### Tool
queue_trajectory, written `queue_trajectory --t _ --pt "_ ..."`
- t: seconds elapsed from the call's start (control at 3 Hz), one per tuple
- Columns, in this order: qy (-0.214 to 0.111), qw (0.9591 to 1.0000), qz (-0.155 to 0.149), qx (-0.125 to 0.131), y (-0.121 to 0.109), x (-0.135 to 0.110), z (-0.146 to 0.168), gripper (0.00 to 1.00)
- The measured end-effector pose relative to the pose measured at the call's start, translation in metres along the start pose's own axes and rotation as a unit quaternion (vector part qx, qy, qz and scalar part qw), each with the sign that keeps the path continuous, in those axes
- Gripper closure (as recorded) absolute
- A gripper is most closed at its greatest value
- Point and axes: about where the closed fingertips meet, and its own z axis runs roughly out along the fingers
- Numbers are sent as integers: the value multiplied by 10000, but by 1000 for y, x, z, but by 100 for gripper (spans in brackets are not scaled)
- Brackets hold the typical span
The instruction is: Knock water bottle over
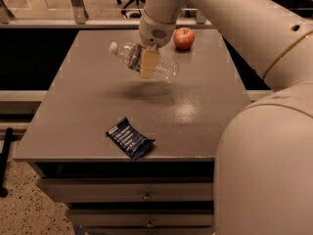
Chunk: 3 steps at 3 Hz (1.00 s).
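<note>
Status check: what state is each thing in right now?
water bottle: held above the table, tipped nearly level, cap left.
gripper: shut on the water bottle, above the table's far half.
apple: resting near the table's far edge.
snack packet: lying flat near the front.

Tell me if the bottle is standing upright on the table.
No, the bottle is tilted sideways in the gripper, above the table's far side.

There is one water bottle (167, 68), one apple (184, 38) and one dark blue snack packet (130, 138), with one tabletop (205, 106). One tool (148, 65) hangs above the tabletop's far half, clamped around the bottle. Below are two drawers (145, 190), each with one knob.
</note>
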Motion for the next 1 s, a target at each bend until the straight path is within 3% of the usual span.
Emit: queue_trajectory --t 0.33,1.0 --pt "407 9969 -514 -434 17 -5 19 84" --pt "593 9902 -1014 -759 33 -21 46 38"
